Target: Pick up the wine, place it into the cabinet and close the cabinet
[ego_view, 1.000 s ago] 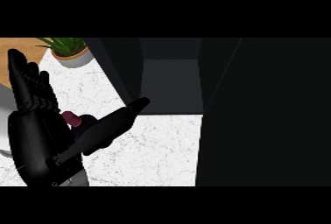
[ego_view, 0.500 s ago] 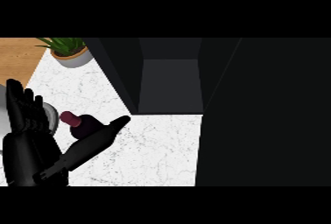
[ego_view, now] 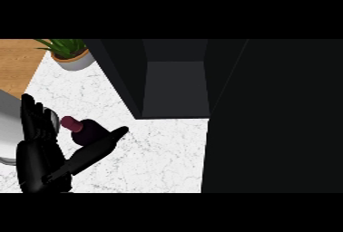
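At the lower left of the head view, the left hand (ego_view: 39, 161) is spread wide, fingers (ego_view: 35, 118) straight up and thumb (ego_view: 100, 146) angled out to the right. The wine (ego_view: 85, 132) stands on the white marble counter (ego_view: 161, 154) in the gap between them, apparently touching the thumb, not gripped. The open dark cabinet (ego_view: 175, 86) stands beyond, a potted plant (ego_view: 69, 53) beside it.

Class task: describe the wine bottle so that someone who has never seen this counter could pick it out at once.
Start at the white marble counter, left of the dark open cabinet. The wine bottle stands between the fingers and thumb of the black left hand. It alone has a dark body and a maroon top, unlike the leafy potted plant.
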